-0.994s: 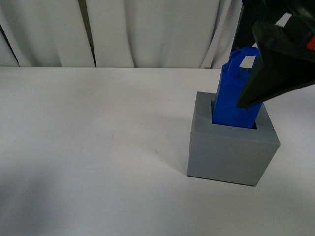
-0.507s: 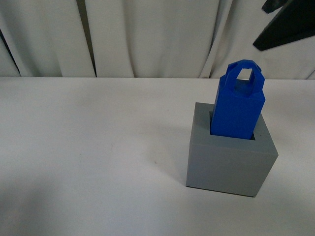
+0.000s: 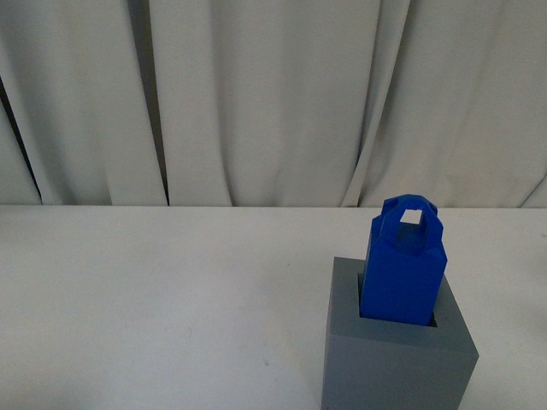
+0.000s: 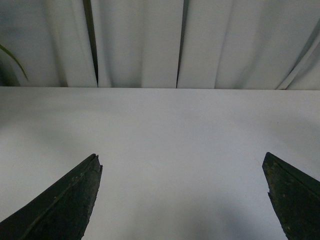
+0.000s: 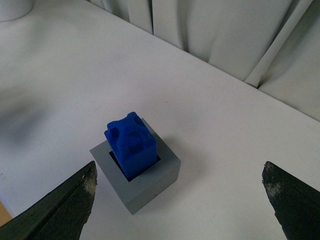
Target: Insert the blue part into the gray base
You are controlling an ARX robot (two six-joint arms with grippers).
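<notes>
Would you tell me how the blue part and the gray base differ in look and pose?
The blue part is bright blue; the gray base is matte gray. The blue part is taller than wide with a loop handle; the gray base is a cube. The blue part stands inside the recess; the gray base surrounds its foot. Both are square-sectioned.

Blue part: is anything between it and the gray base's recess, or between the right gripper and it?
Nothing visible. The blue part already stands in the gray base's recess, top protruding. The open right gripper hangs above it with only empty air between.
</notes>
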